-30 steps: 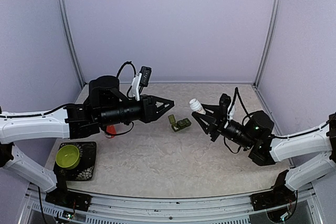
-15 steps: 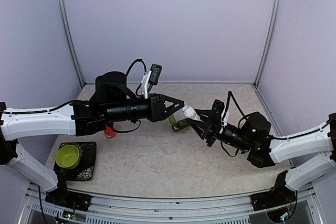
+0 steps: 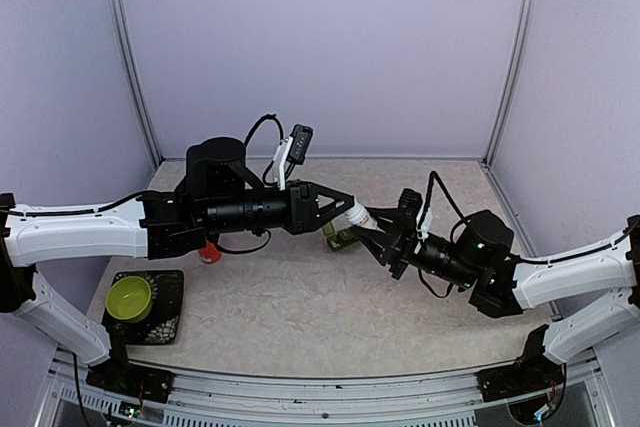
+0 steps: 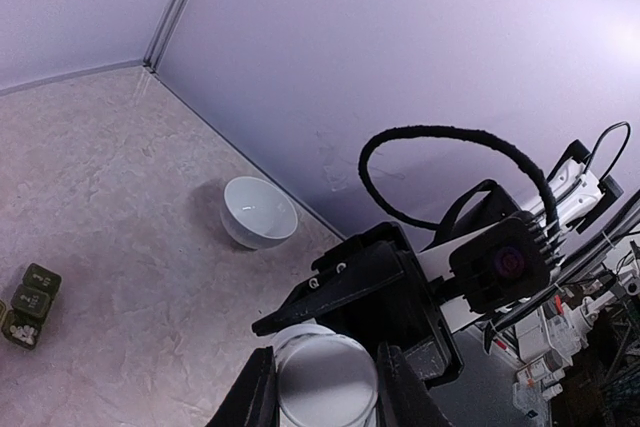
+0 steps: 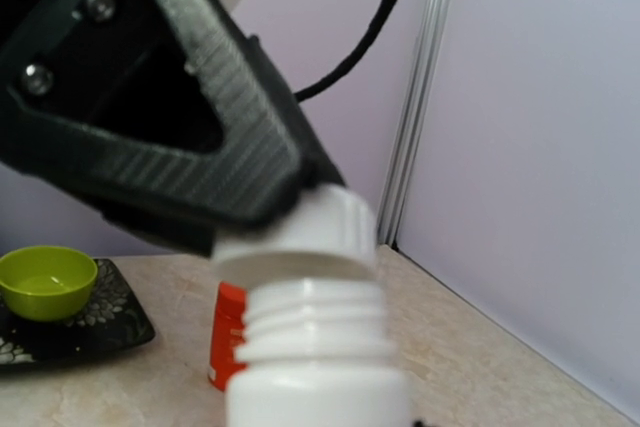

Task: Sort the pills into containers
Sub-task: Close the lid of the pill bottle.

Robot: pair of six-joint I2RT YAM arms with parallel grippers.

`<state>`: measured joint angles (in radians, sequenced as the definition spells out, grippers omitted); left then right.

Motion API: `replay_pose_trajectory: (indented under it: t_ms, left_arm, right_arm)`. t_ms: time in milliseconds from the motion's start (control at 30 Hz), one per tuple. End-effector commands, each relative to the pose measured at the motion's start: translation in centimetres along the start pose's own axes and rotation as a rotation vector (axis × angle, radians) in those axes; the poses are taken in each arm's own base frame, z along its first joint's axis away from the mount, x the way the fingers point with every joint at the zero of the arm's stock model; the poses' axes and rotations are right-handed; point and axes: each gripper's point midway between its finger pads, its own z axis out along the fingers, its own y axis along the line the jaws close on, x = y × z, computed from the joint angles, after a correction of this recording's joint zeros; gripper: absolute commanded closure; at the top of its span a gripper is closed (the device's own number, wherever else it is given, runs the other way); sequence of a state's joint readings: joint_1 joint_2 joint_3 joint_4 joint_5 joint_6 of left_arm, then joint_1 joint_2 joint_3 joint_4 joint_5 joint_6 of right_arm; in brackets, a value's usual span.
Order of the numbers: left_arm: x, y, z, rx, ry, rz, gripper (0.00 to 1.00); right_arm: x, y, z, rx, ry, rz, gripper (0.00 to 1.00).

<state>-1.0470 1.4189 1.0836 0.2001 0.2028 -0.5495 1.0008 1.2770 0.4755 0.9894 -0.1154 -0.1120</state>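
- Pills (image 4: pixel 14 328), whitish, lie in the open end cell of the dark green pill box (image 4: pixel 35 292).
- The pill box rests on the table (image 3: pixel 300 297), just beside where the arms meet.
- Right end effector (image 3: pixel 376 233) clamps the white bottle (image 5: pixel 320 367) by its body, above the table.
- Left end effector (image 3: pixel 345 208) pinches the cap (image 5: pixel 300 232), one finger on either side.

Arms meeting in the middle, lol
Left arm (image 3: pixel 80 230) and right arm (image 3: pixel 570 272) both stretch inward. The left gripper (image 3: pixel 345 209) has its fingers (image 4: pixel 255 395) pinching the cap (image 4: pixel 325 382), and the right gripper (image 3: pixel 378 235) is clamped on the white bottle (image 3: pixel 359 215).
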Motion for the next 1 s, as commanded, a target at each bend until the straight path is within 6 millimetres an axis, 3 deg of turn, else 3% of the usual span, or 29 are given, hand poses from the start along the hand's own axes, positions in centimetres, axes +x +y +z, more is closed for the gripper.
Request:
replay_pose_trajectory:
  t_ms: [0, 500, 967]
  left_arm:
    - [-0.7, -1.1, 0.3, 0.028, -0.015, 0.013, 0.79]
    - [-0.4, 0.4, 0.2, -0.081, -0.020, 0.056, 0.79]
    - [-0.7, -0.1, -0.3, -0.065, -0.031, 0.063, 0.79]
  right_arm:
    - [-2.0, 0.2, 0.5, -0.004, -0.045, -0.007, 0.95]
    - [-2.5, 0.1, 0.8, 0.015, -0.035, -0.016, 0.95]
    - [-2.6, -0.2, 0.7, 0.026, -0.029, -0.027, 0.96]
